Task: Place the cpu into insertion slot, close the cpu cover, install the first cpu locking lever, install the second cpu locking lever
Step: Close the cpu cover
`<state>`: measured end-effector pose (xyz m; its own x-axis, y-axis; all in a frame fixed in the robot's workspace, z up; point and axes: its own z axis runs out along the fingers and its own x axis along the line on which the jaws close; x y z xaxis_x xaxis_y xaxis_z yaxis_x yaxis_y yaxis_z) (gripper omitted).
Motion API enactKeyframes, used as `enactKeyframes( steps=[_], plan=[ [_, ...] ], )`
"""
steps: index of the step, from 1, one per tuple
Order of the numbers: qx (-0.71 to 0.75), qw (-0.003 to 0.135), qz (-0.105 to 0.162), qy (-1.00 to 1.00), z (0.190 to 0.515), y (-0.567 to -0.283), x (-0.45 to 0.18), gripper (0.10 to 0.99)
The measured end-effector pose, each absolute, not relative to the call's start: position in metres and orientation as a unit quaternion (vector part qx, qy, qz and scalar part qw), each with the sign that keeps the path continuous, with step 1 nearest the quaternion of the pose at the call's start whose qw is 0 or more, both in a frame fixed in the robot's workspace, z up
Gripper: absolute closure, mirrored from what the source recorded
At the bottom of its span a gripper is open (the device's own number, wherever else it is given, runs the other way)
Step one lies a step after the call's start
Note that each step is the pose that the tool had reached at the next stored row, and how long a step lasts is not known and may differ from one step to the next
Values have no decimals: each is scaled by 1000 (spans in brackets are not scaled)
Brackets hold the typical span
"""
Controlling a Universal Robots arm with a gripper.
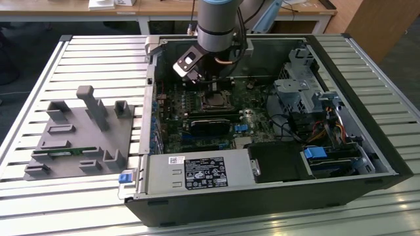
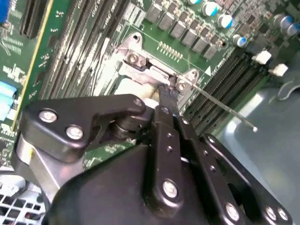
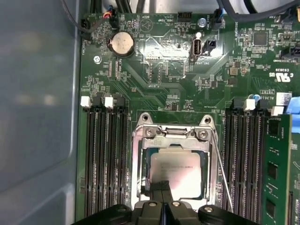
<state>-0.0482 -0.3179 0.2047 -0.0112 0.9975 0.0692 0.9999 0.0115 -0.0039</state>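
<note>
Silver-beige, the cpu (image 3: 180, 171) lies in the insertion slot (image 1: 213, 102), with the cpu cover (image 3: 139, 164) framing it. In the first wrist view the gripper (image 3: 161, 187) has its fingers pressed together, tips at the chip's edge. The second wrist view shows a thin lever wire (image 2: 225, 110) sticking out sideways. The exterior view shows the arm (image 1: 217, 19) over the open computer case (image 1: 367, 147).

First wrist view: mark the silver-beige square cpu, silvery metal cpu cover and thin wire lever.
silver-beige square cpu (image 3: 180, 168), first wrist view, metal top.
silvery metal cpu cover (image 3: 138, 173), first wrist view, side rail.
thin wire lever (image 3: 221, 168), first wrist view, mid-shaft.
</note>
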Motion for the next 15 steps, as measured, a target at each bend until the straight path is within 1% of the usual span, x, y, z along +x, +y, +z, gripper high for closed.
enactKeyframes(
  steps=[4,15],
  plan=[
    [-703,26,-23,-711,210,-318,-48,965],
    [-703,26,-23,-711,210,-318,-37,965]
  ],
)
